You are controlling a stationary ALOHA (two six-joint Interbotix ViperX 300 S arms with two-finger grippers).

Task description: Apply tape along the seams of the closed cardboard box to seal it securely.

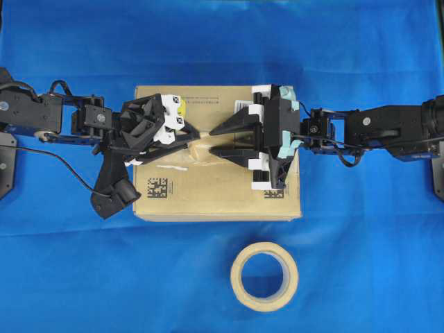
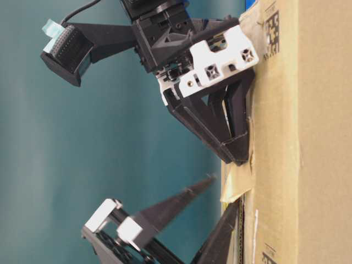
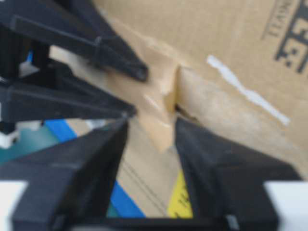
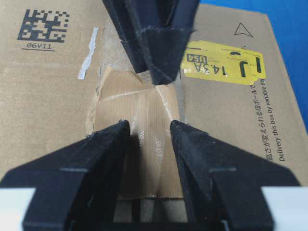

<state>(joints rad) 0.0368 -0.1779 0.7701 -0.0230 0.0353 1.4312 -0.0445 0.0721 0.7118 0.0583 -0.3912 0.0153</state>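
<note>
The cardboard box (image 1: 222, 191) lies flat on the blue cloth, its yellow sticker (image 4: 221, 65) at the far edge. A tan strip of tape (image 4: 139, 120) sits over the seam (image 4: 135, 210) mid-box, bulged along its middle with its far edge puckered. My right gripper (image 4: 150, 126) is open, one finger on each side of the strip, tips low on the box top. From the opposite side my left gripper (image 3: 151, 122) is also open. Its tips (image 1: 194, 139) rest at the strip's other end, and a corner of the tape (image 3: 161, 106) shows between its fingers, which do not pinch it.
A round tape roll (image 1: 239, 277) with a hollow centre lies on the cloth in front of the box. A white torn remnant (image 4: 88, 55) and a black square code (image 4: 43, 26) mark the box top. Blue cloth (image 1: 361, 250) surrounds the box.
</note>
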